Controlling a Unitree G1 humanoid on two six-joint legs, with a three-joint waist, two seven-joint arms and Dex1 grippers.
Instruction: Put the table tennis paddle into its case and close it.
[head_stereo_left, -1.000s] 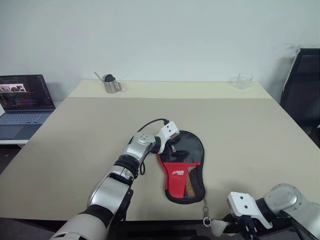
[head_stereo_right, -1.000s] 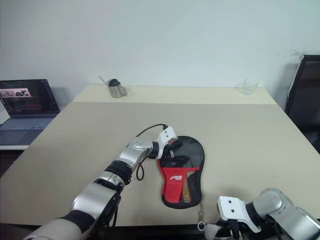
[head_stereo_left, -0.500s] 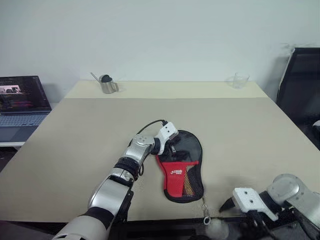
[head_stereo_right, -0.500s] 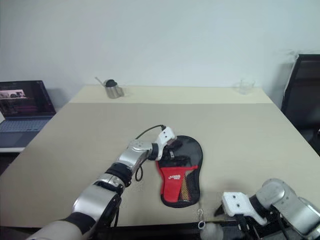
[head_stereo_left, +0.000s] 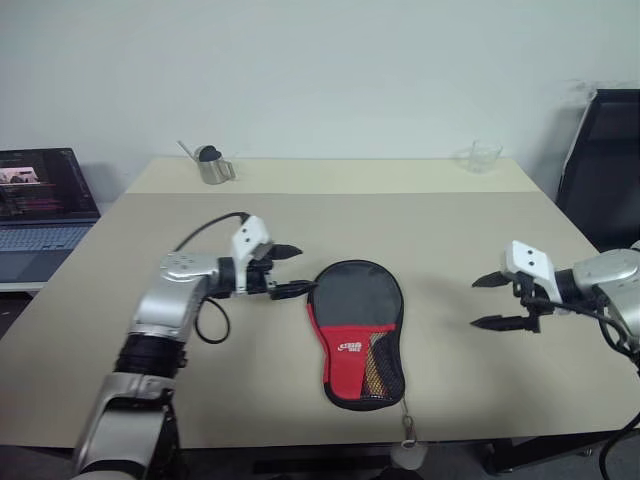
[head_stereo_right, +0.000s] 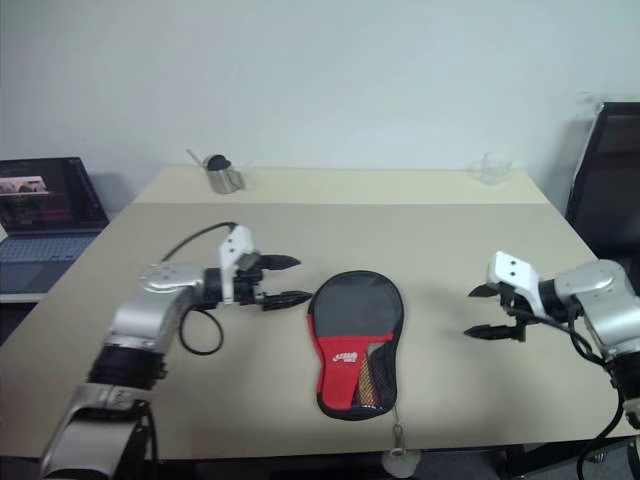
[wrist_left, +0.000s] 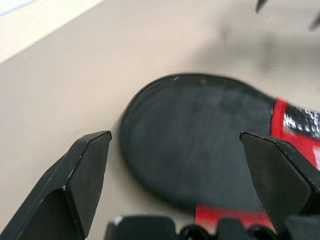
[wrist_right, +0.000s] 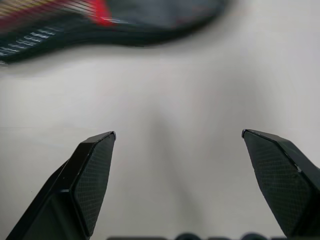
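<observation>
The black fabric case (head_stereo_left: 357, 330) with its red logo panel lies flat on the table, round end away from me. Inside it, the table tennis paddle's striped handle (head_stereo_left: 379, 363) shows through the black mesh; the blade is hidden by the fabric. A white ball charm (head_stereo_left: 408, 455) hangs on its cord over the table's front edge. My left gripper (head_stereo_left: 301, 270) hovers open just left of the case's round end, not touching it. Well to the right of the case, my right gripper (head_stereo_left: 475, 303) is open above bare table, its fingers pointing toward the case.
A metal cup (head_stereo_left: 212, 167) and a clear glass (head_stereo_left: 484, 156) stand along the table's far edge. An open laptop (head_stereo_left: 40, 210) sits on a side surface at the left. A black chair (head_stereo_left: 605, 160) stands beyond the right edge.
My left gripper drew off the case toward the left and rose. My right arm came up from below the front edge to the case's right and its jaws opened.
</observation>
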